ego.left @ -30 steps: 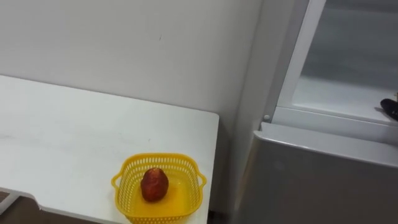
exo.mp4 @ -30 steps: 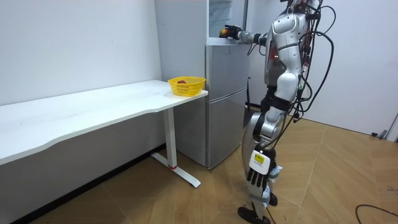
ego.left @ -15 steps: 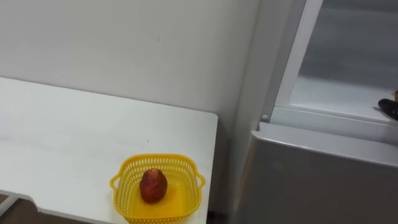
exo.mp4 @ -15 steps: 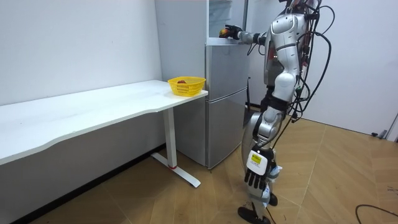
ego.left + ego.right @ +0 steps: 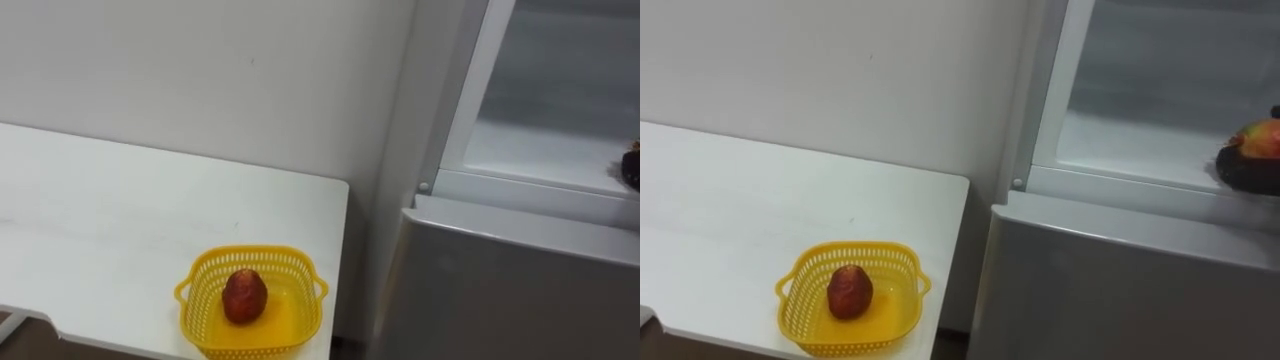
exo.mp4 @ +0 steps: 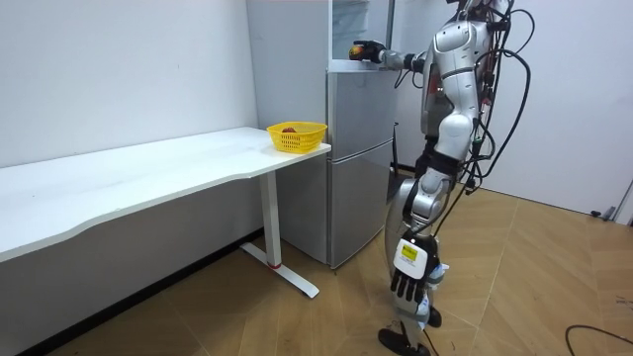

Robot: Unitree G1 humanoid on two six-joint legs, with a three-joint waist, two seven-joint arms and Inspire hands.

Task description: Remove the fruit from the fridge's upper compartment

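Risk lay mostly in the carry out, we judged: the right hand (image 5: pixel 1245 172) had its fingers curled round a reddish-yellow fruit (image 5: pixel 1262 138) just above the upper fridge's front lip (image 5: pixel 1110 185), and a snag on that lip, or the fruit rolling in a shallow hold, could drop it to the wooden floor (image 6: pixel 297 316). The yellow basket (image 5: pixel 783 290), with a red fruit (image 5: pixel 849 292) inside, sat close to the tabletop's (image 5: pixel 740 190) end beside the fridge, so an off-centre set-down might push it over. The left hand (image 6: pixel 408 272) hung loose-fingered by the leg, too low to catch anything.
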